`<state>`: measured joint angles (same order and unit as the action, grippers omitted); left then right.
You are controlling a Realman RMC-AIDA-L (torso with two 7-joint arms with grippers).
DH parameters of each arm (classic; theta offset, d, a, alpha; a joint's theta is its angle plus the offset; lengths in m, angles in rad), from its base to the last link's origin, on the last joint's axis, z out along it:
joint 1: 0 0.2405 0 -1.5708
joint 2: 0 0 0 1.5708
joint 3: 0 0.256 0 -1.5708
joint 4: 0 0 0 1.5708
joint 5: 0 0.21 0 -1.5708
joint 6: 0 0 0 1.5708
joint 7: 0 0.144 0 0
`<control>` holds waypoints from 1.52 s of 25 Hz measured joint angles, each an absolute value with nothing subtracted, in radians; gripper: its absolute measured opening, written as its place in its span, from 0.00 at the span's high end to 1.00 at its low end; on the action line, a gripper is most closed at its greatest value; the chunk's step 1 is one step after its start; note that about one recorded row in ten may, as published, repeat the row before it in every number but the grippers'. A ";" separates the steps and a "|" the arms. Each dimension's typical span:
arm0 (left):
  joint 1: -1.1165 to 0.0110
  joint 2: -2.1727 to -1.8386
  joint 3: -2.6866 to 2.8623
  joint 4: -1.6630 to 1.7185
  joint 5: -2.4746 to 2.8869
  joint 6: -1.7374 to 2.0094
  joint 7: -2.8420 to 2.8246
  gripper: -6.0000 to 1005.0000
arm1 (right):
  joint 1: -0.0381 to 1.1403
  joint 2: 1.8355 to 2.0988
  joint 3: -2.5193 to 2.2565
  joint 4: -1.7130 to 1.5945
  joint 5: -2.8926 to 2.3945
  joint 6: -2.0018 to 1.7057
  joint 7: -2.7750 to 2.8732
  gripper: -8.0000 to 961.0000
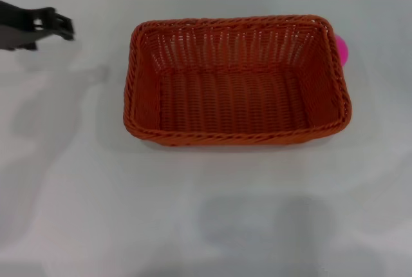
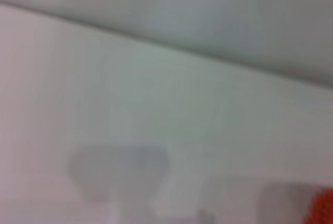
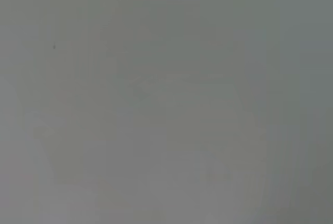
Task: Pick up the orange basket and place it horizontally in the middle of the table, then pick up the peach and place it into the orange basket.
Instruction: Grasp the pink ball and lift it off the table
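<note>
Pale grey wall [image 2: 218,10] behind; soft diffuse light, faint shadows.

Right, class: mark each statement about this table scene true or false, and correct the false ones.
1. The orange basket holds nothing. True.
2. The peach lies inside the basket. False: it sits outside, behind the basket's far right corner, mostly hidden.
3. The left tool is gripping the basket's rim. False: it hangs clear of the basket, near the left edge of the head view.
4. The basket rests on the table with its long side across the view. True.
</note>
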<state>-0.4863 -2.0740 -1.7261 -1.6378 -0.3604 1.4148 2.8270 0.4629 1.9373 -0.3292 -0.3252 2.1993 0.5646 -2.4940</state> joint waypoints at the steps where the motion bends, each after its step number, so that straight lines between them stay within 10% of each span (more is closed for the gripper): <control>1: -0.468 -2.074 -1.726 -1.639 -0.350 1.387 2.827 0.37 | 0.463 1.937 -0.330 -0.325 2.199 0.565 -2.494 0.09; 21: -0.067 -2.083 -1.610 -1.533 -0.211 0.426 2.826 0.37 | 0.391 1.965 -0.350 -0.315 2.196 0.725 -2.508 0.09; 38: -0.017 -2.078 -1.556 -1.037 -0.197 -0.438 2.826 0.37 | 0.285 1.986 -0.554 -0.313 2.195 0.943 -2.405 0.09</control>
